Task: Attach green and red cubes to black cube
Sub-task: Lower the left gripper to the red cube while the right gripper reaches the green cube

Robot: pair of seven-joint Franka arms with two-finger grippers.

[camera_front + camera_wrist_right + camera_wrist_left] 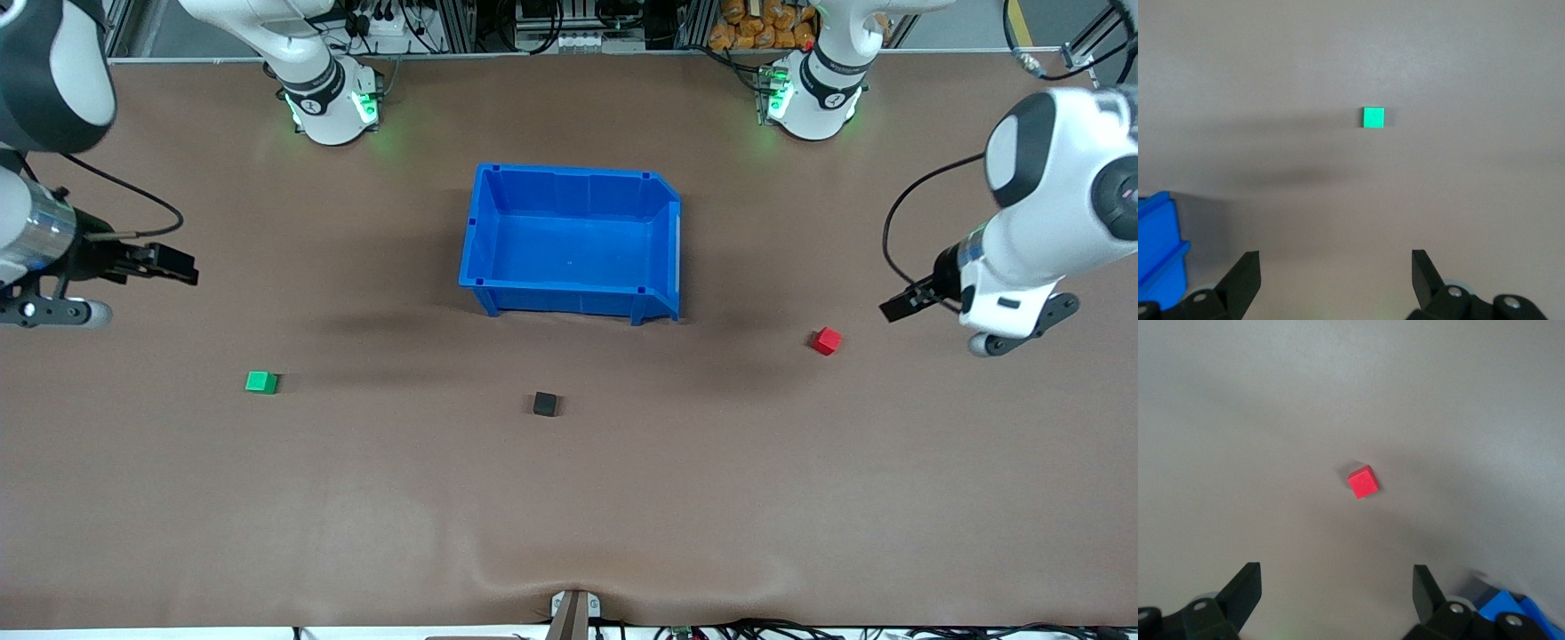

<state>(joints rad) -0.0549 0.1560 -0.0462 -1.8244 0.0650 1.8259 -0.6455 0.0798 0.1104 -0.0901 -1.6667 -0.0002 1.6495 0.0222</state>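
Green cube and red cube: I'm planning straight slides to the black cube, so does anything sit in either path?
Nothing visible does. Bare table lies between the green cube and the black cube, and between the red cube and it. The blue bin sits farther from the front camera, clear of both lines.

A bin (573,240) is set at the middle of the desk (356,516). The black cube (545,404) is placed nearer the front camera than the bin. The green cube (261,382) is found toward the right arm's end, the red cube (826,340) toward the left arm's end, each well apart from the black cube. All three cubes are rested on the desk, none touching.
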